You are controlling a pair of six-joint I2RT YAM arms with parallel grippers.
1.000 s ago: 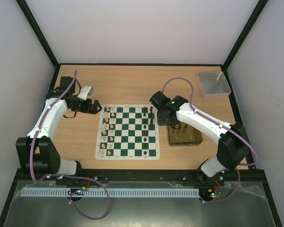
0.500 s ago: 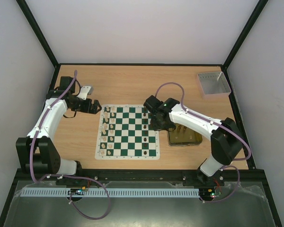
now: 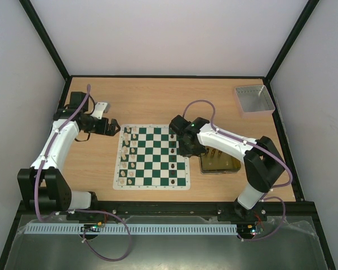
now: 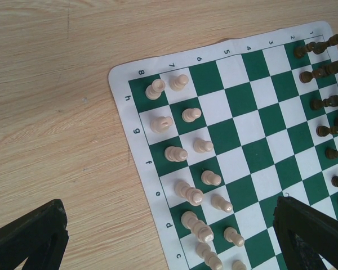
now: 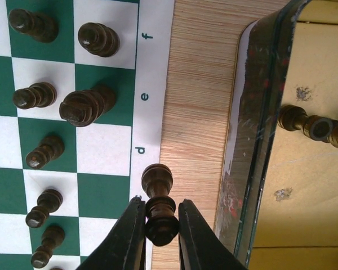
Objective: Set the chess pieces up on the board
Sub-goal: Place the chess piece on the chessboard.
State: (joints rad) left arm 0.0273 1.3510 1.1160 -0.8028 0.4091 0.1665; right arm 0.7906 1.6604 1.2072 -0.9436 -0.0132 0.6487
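At the 3 o'clock edge of the board [image 5: 152, 67] the right pincer [image 5: 159, 211] grips 1 dark piece [image 5: 158, 180] endwise, seemingly to stand it there; the left pincer [image 4: 169, 205] gapes wide, empty.

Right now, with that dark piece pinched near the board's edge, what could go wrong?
The held dark piece is gripped by a narrow part in the right arm's jaws, so it might tilt or slip. As it is set down, it could topple the crowded dark pieces on the board.
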